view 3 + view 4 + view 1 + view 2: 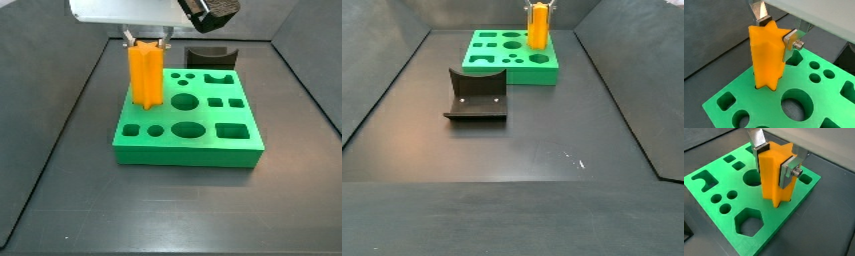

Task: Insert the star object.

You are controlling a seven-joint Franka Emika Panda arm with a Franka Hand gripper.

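Note:
The star object (767,57) is a tall orange ridged bar, upright between my fingers. My gripper (777,32) is shut on its upper part, one pad on each side, as both wrist views show (774,160). The bar's lower end (777,202) sits at a hole in the green block (784,223) near one edge; how deep it goes is hidden. In both side views the bar (146,75) (539,28) stands upright on the block (187,145) (509,62), under the gripper (146,42).
The block has several other holes, among them a large round one (796,104) and a hexagon (748,221). The dark fixture (476,95) stands on the floor apart from the block and shows behind it in a side view (210,55). Dark walls enclose the floor.

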